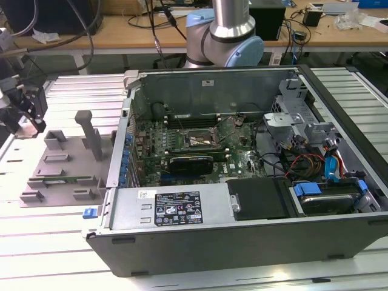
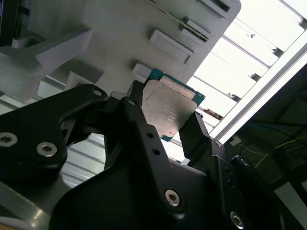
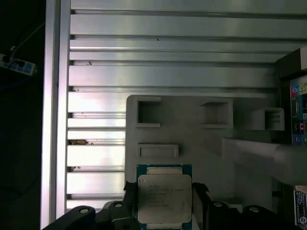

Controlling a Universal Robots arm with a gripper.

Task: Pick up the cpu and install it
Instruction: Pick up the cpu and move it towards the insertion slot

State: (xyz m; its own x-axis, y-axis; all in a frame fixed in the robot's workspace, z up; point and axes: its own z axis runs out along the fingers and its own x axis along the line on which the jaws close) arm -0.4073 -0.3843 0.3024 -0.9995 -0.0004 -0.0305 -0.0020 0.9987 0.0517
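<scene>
Fingers (image 2: pixel 196 133) of mine hang beside the case (image 1: pixel 242 182), over the grey tray (image 3: pixel 192 139), pinching the cpu (image 2: pixel 168 112) by two opposite edges. Pick-up looks done, I judge. The install is left, and it calls for keeping the cpu level and square to the socket (image 1: pixel 200 140).

A: Tally. cpu (image 3: pixel 164 199): one. Hand (image 2: pixel 167 117): one, two fingers (image 2: pixel 194 135).
B: Agreed. Arm (image 1: pixel 227 30): one. Computer case (image 1: pixel 242 242): one.
A: Inside the case: one socket (image 1: pixel 197 140), one black expansion card (image 1: pixel 191 162).
B: Grey fixture plate (image 1: pixel 60 176): one. Bench (image 1: pixel 60 242): one.
</scene>
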